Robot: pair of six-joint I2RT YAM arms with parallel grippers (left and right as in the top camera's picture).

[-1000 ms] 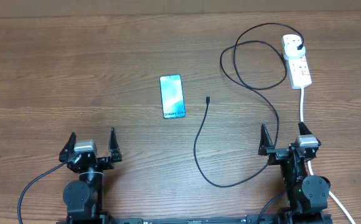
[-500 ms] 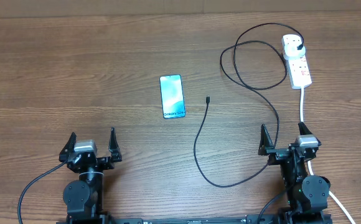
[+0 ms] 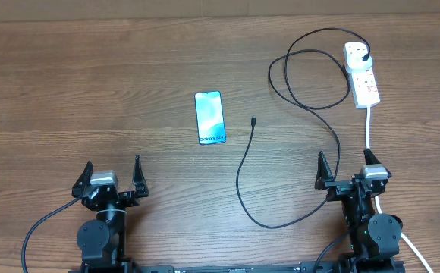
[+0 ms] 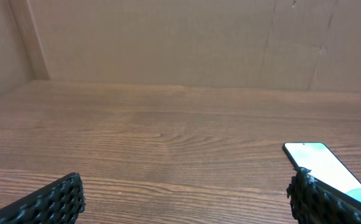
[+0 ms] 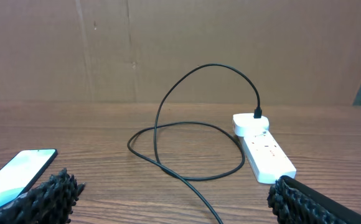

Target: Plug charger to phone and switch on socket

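Task not started on the phone end. Phone (image 3: 210, 117) lies flat on the tabletop (image 3: 91, 76), mid-scene, screen up and lit. The charger (image 3: 238, 174) tip (image 3: 253, 120) sits just right of the phone, apart from it and not plugged in. From there the cable loops toward the near edge, then runs back to the far right, where its plug (image 3: 366, 54) looks seated in the far end of the socket (image 3: 361, 74). So my read: the mains end is done; left to do are tip into phone and flipping the switch. Both arms are parked at the near edge, well apart from everything. Left jaws and right jaws are spread wide and empty. Hard to make out: the switch position, since the red marks on the strip are too small to read on or off, and the phone's port and the tip's orientation. In the left wrist view the phone is cut off at the right edge behind a pad. In the right wrist view it is cut off at the lower left, the tip just shows beside the left finger, and the cable exits the bottom. The white cord (image 3: 369, 129) disappears behind the right arm (image 3: 372, 220).
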